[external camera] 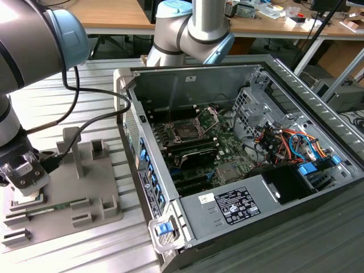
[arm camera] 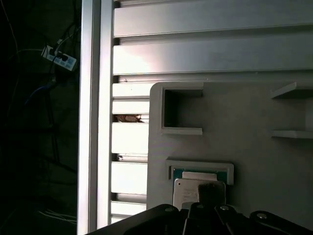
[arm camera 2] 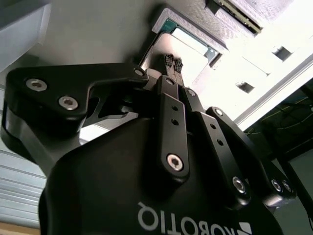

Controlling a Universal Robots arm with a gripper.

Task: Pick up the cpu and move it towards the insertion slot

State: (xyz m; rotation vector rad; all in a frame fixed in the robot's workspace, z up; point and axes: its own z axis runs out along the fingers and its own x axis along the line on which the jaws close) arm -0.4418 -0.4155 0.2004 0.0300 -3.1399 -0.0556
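My gripper (external camera: pixel 23 175) hangs well off the exterior view's left of the computer case (external camera: pixel 318 96). Its black fingers (arm camera 2: pixel 168 61) are drawn together until the ribbed pads meet, with nothing clamped between them. Right under those tips is the cpu (arm camera: pixel 188 188), on that same far side of the case and well apart from it. It sits in a shallow framed pocket of a grey moulded fixture plate (external camera: pixel 96 210). The chip is close to square, so neither side reads as the longer. Its smooth, pale broad face with rounded corners is turned up toward my fingertips, and I cannot tell whether they touch it. A little nearer the case, a long thin green memory stick (external camera: pixel 57 206) lies in a groove of the same plate. Blocky upright posts (external camera: pixel 71 145) rise beyond it. A black cable (external camera: pixel 85 119) droops across from my arm between the plate and the case's side wall. Plate and case both rest on a ribbed aluminium table (external camera: pixel 85 79). Inside the open case, on the green board, is the insertion slot (external camera: pixel 185 131), a dark square in a shiny metal frame. Its hinged silver bracket (external camera: pixel 211 115) is tilted up beside it. Farther toward the exterior view's right, still within the case, is a tangle of orange and blue wires (external camera: pixel 290 142).
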